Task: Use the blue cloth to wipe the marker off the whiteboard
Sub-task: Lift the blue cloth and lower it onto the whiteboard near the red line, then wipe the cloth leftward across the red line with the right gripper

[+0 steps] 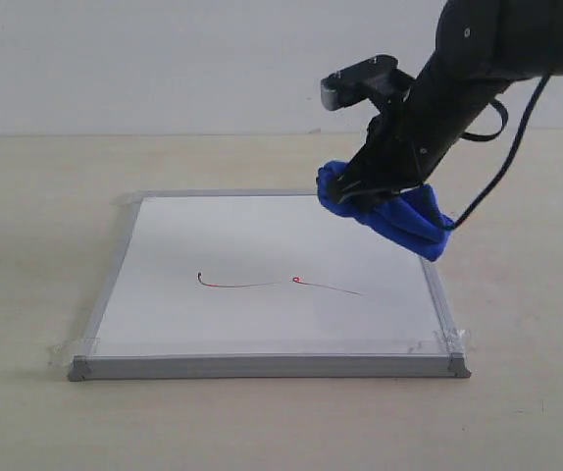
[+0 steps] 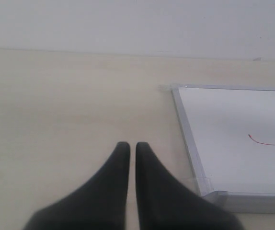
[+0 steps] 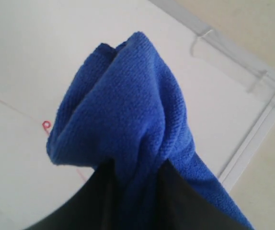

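Observation:
The whiteboard [image 1: 262, 245] lies flat on the beige table, its grey frame taped at the corners. A thin dark-red marker line [image 1: 281, 285] with a tiny loop crosses its lower middle. My right gripper [image 1: 360, 191] hangs above the board's far right part, shut on the bunched blue cloth [image 1: 394, 214], which droops toward the right frame. In the right wrist view the blue cloth [image 3: 128, 115] fills the middle and hides part of the marker line [image 3: 45, 125]. My left gripper [image 2: 132, 146] is shut and empty, over bare table beside the whiteboard [image 2: 233, 139].
A pale wall rises behind the table. The right arm's black cable [image 1: 502, 157] loops beside the arm. Bare tabletop [image 1: 26, 245] surrounds the board on all sides.

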`<state>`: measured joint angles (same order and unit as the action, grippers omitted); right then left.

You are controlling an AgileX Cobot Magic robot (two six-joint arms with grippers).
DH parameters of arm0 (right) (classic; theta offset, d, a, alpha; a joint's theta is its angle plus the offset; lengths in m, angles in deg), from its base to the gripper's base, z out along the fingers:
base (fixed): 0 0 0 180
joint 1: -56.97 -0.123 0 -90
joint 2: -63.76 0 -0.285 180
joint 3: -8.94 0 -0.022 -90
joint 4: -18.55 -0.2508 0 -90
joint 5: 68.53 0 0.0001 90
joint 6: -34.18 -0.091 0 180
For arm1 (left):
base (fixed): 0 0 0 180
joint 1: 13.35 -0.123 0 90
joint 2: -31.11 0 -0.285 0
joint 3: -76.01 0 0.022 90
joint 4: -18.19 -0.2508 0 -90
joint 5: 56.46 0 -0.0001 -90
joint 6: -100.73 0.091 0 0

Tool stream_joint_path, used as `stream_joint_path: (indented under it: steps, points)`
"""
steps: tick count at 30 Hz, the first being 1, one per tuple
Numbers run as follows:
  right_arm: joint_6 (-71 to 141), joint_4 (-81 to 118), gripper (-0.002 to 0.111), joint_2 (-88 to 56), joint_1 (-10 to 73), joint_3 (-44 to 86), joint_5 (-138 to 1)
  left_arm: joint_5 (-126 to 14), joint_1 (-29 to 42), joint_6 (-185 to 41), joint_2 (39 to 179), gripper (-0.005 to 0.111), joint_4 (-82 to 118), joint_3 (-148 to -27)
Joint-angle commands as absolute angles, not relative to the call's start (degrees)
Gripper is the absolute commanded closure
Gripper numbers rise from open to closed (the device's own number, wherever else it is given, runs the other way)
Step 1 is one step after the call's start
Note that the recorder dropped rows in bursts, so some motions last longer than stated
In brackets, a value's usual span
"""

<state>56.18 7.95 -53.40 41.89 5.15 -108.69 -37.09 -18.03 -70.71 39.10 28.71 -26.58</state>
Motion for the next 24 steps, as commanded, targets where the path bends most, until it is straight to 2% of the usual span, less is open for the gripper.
stream_joint_path:
  steps: [1, 7, 13, 21, 24]
  points:
    - [56.8, 7.6, 0.109, -50.5, 39.6, 13.6, -101.0, -37.6, -17.9, -70.6, 38.9, 0.102, 28.8, -26.8]
    - [56.7, 7.6, 0.109, -52.0, 39.0, 19.1, -92.2, -37.6, -17.9, -70.6, 38.9, 0.102, 28.8, -26.8]
    - [56.6, 7.5, 0.109, -58.7, 37.3, 19.2, -90.1, -37.6, -17.9, -70.6, 38.9, 0.102, 28.8, -26.8]
    - [63.7, -5.0, 0.109, -61.9, 27.3, 18.6, -92.5, -37.6, -17.9, -70.6, 38.9, 0.102, 28.8, -26.8]
    - [68.0, -3.4, 0.109, -61.9, 27.0, 17.3, -92.2, -37.6, -17.9, -70.6, 38.9, 0.102, 28.8, -26.8]
